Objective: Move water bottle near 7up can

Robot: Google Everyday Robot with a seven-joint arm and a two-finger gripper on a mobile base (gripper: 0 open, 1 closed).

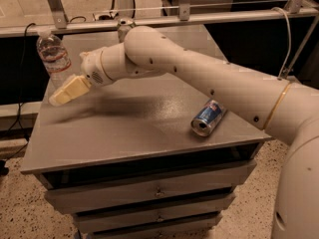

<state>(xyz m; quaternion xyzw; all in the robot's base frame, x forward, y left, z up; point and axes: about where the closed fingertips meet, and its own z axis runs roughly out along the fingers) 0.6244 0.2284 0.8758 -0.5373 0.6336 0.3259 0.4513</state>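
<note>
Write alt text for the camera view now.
White robot arm reaches across a grey metal cabinet top, its cream gripper beside the clear ribbed plastic water bottle standing at the left edge. A blue-and-silver can lies on its side at front right; a pale can peeks from behind the arm.

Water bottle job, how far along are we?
Nothing looks done: the water bottle stands upright at the left edge of the table, ungrasped. In hand: the gripper hovers low just in front of it. Left: grasp, carry and set it by the 7up can, probably the silver top showing behind the arm.
</note>
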